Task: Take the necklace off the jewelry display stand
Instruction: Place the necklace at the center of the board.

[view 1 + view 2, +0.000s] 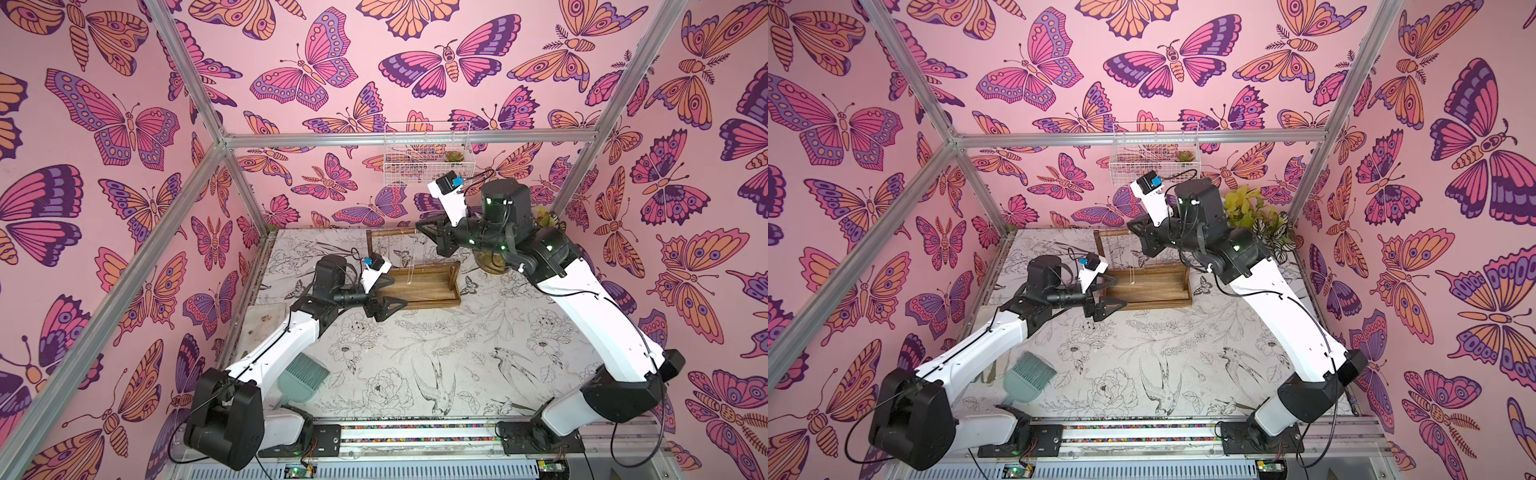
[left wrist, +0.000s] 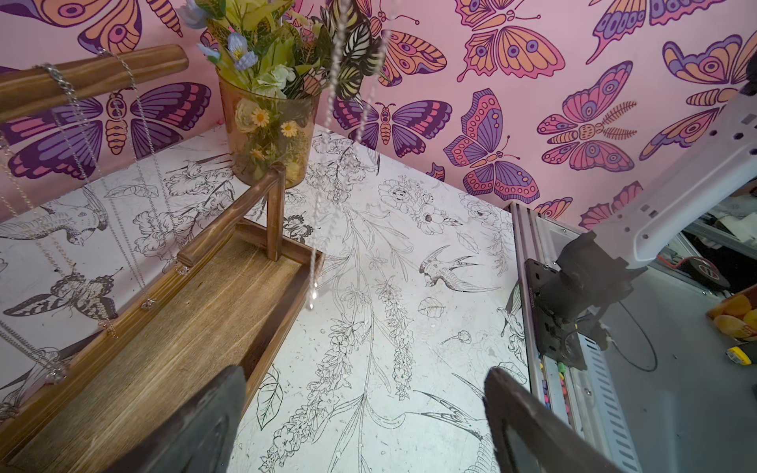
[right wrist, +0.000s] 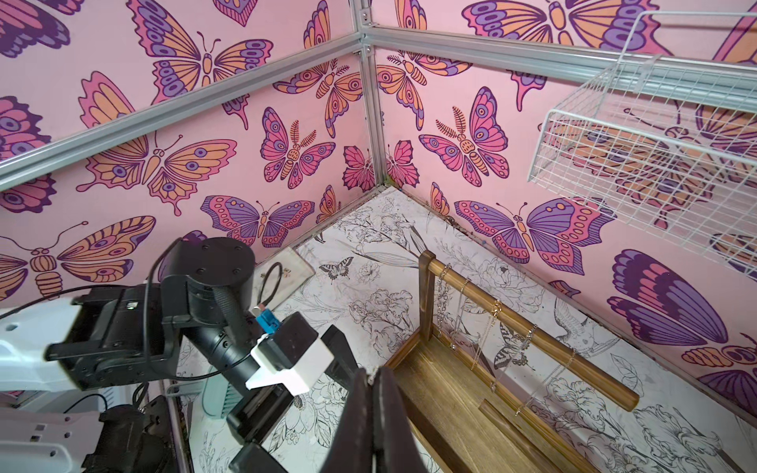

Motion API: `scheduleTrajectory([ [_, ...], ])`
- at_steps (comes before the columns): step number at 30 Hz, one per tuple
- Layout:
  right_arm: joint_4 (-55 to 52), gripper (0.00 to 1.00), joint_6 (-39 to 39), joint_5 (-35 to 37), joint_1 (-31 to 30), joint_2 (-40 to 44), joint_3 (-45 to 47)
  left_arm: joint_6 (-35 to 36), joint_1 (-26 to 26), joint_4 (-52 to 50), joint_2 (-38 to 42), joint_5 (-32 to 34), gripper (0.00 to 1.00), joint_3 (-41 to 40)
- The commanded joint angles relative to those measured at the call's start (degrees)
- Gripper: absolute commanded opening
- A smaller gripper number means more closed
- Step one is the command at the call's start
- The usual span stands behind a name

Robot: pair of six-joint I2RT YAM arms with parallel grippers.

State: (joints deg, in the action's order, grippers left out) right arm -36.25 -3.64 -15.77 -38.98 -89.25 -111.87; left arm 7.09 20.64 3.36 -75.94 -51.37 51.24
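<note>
The dark brown jewelry display stand (image 1: 432, 293) (image 1: 1152, 289) (image 2: 164, 348) (image 3: 450, 401) sits at the back of the table. My right gripper (image 1: 419, 226) (image 1: 1130, 227) (image 3: 370, 373) hovers by the far end of the stand's tall crossbar, shut on a thin silver necklace (image 1: 412, 262) (image 1: 1133, 266) (image 2: 327, 118). That chain hangs straight down, apart from the crossbar's end, with its lower tip near the tray's edge. Several other chains (image 3: 495, 311) (image 2: 61, 82) are draped over the crossbar. My left gripper (image 1: 395, 293) (image 1: 1115, 293) (image 2: 364, 376) hovers above the tray's near-left end, open and holding nothing.
An amber vase of flowers (image 2: 270, 135) (image 1: 1258, 216) stands behind the stand's right end. On the back wall a white wire basket (image 1: 428, 153) (image 3: 639, 143) hangs above the right gripper. A green brush (image 1: 301, 378) lies front left, and a rail (image 1: 415, 432) runs along the front edge.
</note>
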Motion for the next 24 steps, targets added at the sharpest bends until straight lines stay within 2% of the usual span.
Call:
scheduleTrajectory([
  [1,0.1,0.00,-1.3,-0.8,-1.3,0.4,-1.2,0.7,-0.2,1.8,-0.8,-3.1,0.92,2.3],
  [17,0.1,0.00,-1.9,-0.8,-3.6,-0.4,-3.7,-1.7,1.9,2.3,-4.0,-3.1,0.78,6.9],
  [24,-0.2,0.00,-1.7,-1.2,-3.6,-0.4,-5.4,-2.2,2.6,2.8,-3.5,-0.1,0.70,6.8],
])
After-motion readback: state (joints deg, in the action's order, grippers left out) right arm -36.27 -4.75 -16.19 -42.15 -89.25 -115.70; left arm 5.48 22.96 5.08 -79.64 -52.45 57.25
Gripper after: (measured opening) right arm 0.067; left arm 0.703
